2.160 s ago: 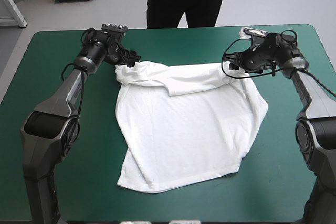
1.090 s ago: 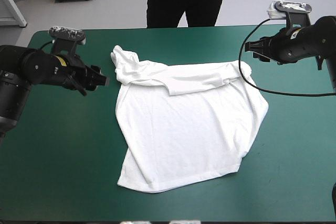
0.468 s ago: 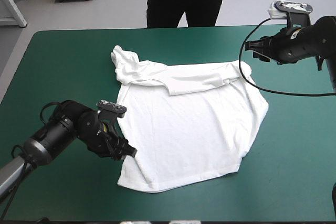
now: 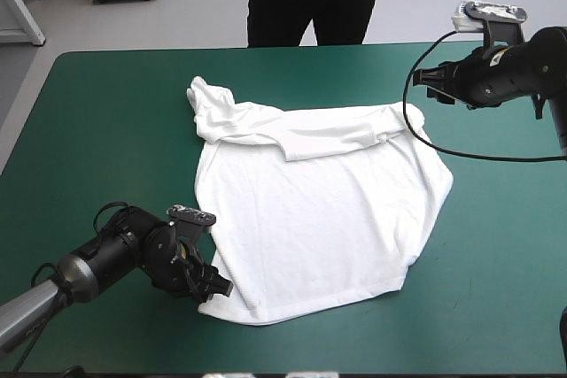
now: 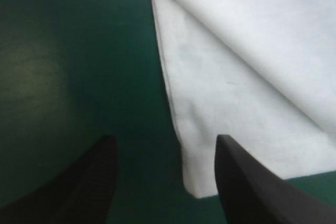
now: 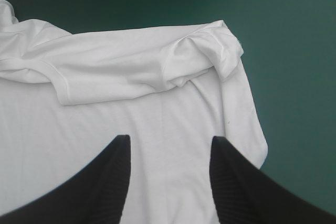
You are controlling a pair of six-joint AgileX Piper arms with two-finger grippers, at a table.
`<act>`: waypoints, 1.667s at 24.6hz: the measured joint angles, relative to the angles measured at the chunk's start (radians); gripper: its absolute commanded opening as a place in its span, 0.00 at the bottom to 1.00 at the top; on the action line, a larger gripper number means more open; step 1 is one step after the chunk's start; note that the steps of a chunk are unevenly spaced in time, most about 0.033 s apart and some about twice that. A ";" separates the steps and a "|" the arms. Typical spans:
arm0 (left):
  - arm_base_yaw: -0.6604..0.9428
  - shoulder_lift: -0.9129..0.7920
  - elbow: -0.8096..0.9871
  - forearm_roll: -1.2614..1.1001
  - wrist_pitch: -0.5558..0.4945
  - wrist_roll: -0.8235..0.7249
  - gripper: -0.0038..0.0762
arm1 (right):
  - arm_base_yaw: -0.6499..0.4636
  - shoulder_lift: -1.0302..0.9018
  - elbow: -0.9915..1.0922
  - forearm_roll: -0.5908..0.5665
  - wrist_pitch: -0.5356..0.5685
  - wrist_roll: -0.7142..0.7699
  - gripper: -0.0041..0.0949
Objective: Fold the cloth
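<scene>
The white T-shirt lies spread out flat on the table, on its teal-green cover. It sits about in the middle, a little toward the right side. The top part of the shirt is folded down near the far edge and makes a thick strip. At the left end of that strip the cloth is bunched up in a small lump. At the right end a sleeve is crumpled. The bottom of the shirt points toward the near edge, and the cloth has soft wrinkles. The left gripper is down low at the near left corner of the shirt. Its two black fingers are spread wide apart. In the left wrist view, the left gripper has the side edge of the T-shirt running between its fingers. The corner of the cloth lies just beside one finger. I cannot tell if a finger touches the cloth. The right gripper is up over the far right part of the table, apart from the shirt. In the right wrist view, the right gripper has its fingers a bit less than half open, with nothing pinched between them. That view looks down on the T-shirt with its folded strip and the crumpled sleeve.
</scene>
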 measured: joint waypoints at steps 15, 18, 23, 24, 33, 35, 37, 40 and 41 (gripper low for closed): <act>-0.141 0.120 0.020 -0.013 -0.046 0.002 0.04 | 0.000 0.005 0.063 -0.016 0.000 -0.008 0.51; -0.141 0.120 0.020 -0.013 -0.046 0.002 0.04 | 0.000 0.020 0.075 -0.077 0.000 -0.022 0.62; -0.141 0.120 0.020 -0.013 -0.044 0.002 0.04 | 0.000 0.057 0.219 -0.141 -0.001 -0.023 0.62; -0.141 0.120 0.020 -0.013 -0.044 0.002 0.04 | 0.000 0.068 0.249 -0.146 -0.002 -0.023 0.62; -0.141 0.120 0.020 -0.013 -0.043 0.003 0.04 | 0.000 0.216 0.318 -0.171 -0.080 0.005 0.61; -0.141 0.120 0.020 -0.013 -0.043 0.003 0.04 | 0.000 0.255 0.318 -0.172 -0.084 0.011 0.61; -0.141 0.120 0.020 -0.013 -0.042 0.003 0.04 | 0.000 0.291 0.318 -0.183 -0.094 0.026 0.61; -0.141 0.120 0.020 -0.013 -0.042 0.003 0.04 | 0.000 0.329 0.318 -0.207 -0.113 0.044 0.61; -0.141 0.120 0.020 -0.013 -0.042 0.003 0.04 | 0.000 0.337 0.318 -0.214 -0.115 0.048 0.61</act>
